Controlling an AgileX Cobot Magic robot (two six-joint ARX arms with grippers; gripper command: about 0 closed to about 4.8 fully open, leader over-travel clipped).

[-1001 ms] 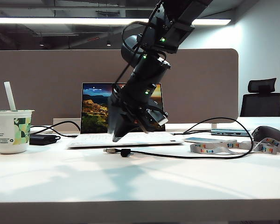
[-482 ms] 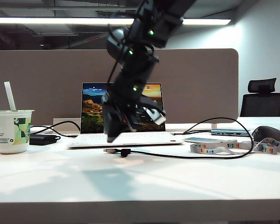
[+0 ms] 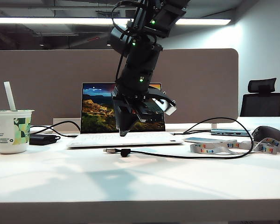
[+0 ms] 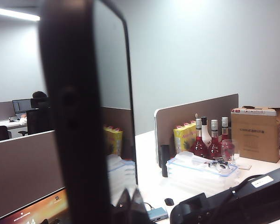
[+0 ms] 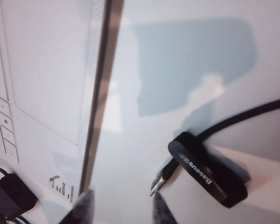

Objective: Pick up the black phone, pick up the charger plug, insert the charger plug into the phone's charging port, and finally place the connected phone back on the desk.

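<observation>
Showed a wide smooth white bench [image 3: 140,182] backed by a taupe divider panel [image 3: 200,79], with an open white laptop [image 3: 126,139] at the middle. Showed the right end effector [image 3: 124,129] hanging nose-down from a black arm over the laptop's near edge, fingers spread apart and gripping nothing. Placed the small silver-tipped charger plug with a short black housing [image 5: 159,181] flat on the bench just in front of the laptop, on the end of a thin black cable [image 3: 200,156]. Kept the plug near the blurred right fingertips [image 5: 161,210] but apart from them.

In the left wrist view, showed the left end effector [image 4: 129,207] clamped together on the glossy black slab phone [image 4: 74,116]. Held the phone upright, close to the camera and clear of the bench, with office partitions behind it.

Elsewhere on the bench: a white paper cup with a spoon [image 3: 11,130] at far left, a thin pale phone [image 3: 207,139] and a patterned lanyard [image 3: 224,147] at right.
</observation>
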